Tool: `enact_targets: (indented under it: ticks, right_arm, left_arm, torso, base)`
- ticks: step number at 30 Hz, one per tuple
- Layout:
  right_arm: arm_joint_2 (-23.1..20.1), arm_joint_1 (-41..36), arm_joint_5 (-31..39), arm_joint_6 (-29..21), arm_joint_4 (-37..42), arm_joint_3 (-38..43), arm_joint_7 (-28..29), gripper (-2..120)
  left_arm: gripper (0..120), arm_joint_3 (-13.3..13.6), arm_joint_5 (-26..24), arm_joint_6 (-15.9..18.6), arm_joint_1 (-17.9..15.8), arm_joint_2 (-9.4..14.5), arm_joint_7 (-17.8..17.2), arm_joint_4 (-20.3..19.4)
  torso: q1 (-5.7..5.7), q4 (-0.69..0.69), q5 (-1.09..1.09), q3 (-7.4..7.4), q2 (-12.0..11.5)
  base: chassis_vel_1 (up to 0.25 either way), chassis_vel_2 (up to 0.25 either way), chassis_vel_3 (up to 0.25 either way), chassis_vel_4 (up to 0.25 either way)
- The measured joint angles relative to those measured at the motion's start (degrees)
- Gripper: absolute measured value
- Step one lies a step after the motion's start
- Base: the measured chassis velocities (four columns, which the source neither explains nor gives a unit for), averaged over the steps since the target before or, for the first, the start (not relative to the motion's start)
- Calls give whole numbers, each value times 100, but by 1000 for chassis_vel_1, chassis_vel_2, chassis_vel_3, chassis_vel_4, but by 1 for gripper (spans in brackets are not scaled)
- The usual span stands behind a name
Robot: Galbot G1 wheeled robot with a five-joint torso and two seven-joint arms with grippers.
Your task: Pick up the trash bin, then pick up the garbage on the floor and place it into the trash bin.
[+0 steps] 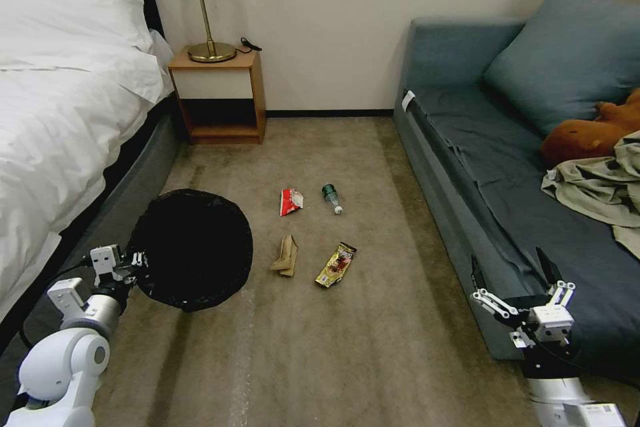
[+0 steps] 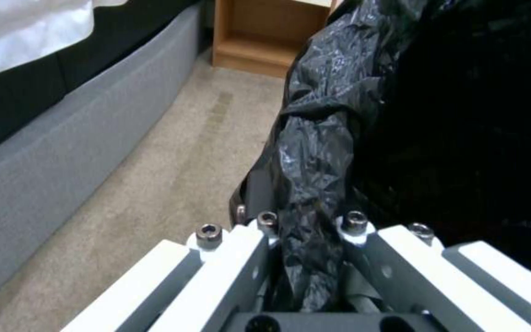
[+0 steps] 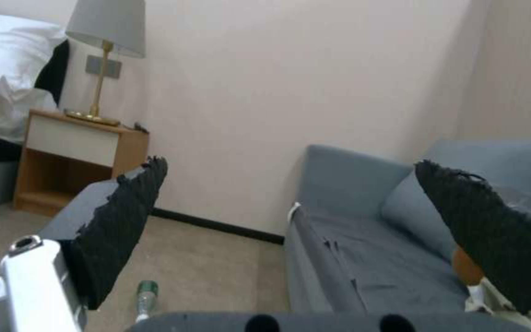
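Left hand (image 1: 137, 260): low on the robot's left beside the bed, closed on the edge of the trash bin; in the left wrist view its white fingers (image 2: 364, 258) pinch a bunched fold of the black bag between them.
Trash bin (image 1: 192, 248): held at its near-left rim, tipped so its round, black-lined mouth faces the head camera; it sits between the bed and the litter. Whether its base touches the carpet I cannot tell.
Black bag (image 2: 321, 152): crinkly, draped over the rim and down the outside of the bin.
Right hand (image 1: 515, 273): raised on the robot's right, over the front edge of the sofa, spread wide and holding nothing; its two dark fingertips (image 3: 124, 216) stand well apart.
Garbage: four pieces on the carpet in a loose square, all apart from one another and to the right of the bin.
Red-and-white wrapper (image 1: 290, 201): far left of the group.
Small bottle (image 1: 331, 197): far right of the group, lying on its side, green label, white cap toward the robot.
Tan paper (image 1: 286, 255): near left, closest to the bin.
Yellow-brown snack wrapper (image 1: 336, 265): near right, lying flat.
Sofa (image 1: 467, 147): blue, along the right side of the floor.
Bed (image 1: 60, 120): white bedding, along the left side.
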Motion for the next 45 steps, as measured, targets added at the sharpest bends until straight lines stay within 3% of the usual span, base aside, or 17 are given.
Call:
enact_targets:
  ticks: [20,29,39,45]
  right_arm:
    - [0,-18,9,265,-86,-35,-102,100]
    - [-112,92,-94,80,-175,-108,-93,100]
    - [-263,132,-92,-73,-149,-137,-84,100]
    - [-851,220,51,-604,8,-157,28,100]
  left_arm:
    - [2,-25,-10,-16,35,-48,-59,-59]
    - [2,32,277,-39,-44,-5,-199,65]
    - [2,35,276,-39,29,55,-173,69]
    - [2,98,275,-93,183,72,-27,-20]
  torso:
    - [1,0,-1,2,-1]
    - [0,0,0,0,0]
    - [0,-1,0,1,0]
    - [1,-1,1,0,0]
  base:
    - [-158,149,153,-163]
    - [-6,0,6,-4]
    - [0,0,0,0]
    - [0,0,0,0]
